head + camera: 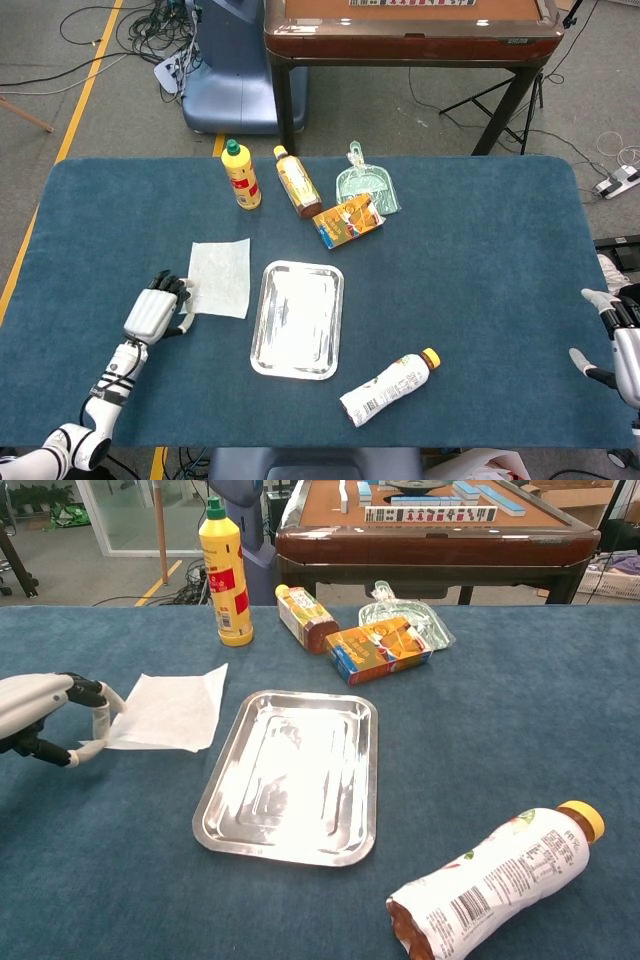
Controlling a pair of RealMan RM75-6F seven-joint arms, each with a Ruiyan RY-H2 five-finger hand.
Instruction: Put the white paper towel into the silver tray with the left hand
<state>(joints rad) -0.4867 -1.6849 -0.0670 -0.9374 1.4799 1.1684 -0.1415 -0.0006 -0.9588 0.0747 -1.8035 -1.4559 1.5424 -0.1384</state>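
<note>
While the left hand (155, 312) sits low on the left side of the blue table (470, 270) in the head view, its fingers (176, 290) pinch the near left edge of the white paper towel (220, 277). That towel lies on the cloth just beside the silver tray (297, 319), to the tray's left, and no part of it is in the tray. Past them stand a yellow bottle with a green cap (240, 175), a brown bottle (297, 182) lying on its side, an orange carton (348, 220) and a clear green dustpan (367, 187). Near the front edge lies a white drink bottle with an orange cap (389, 387). At the far right edge the right hand (612, 345) shows only in part, with its fingers apart and nothing in them.

From the chest view the left hand (45, 718) is at the left edge, and its thumb and fingertips (98, 720) grip the towel's (170, 712) corner, which is lifted a little off the cloth. Most of the towel still rests flat. Next to it, the tray (290, 780) is shiny and holds nothing. Behind it are the yellow bottle (225, 575), the brown bottle (305, 617), the carton (378, 648) and the dustpan (412, 615). At the bottom right lies the white drink bottle (495, 880). This view does not show the right hand.
</note>
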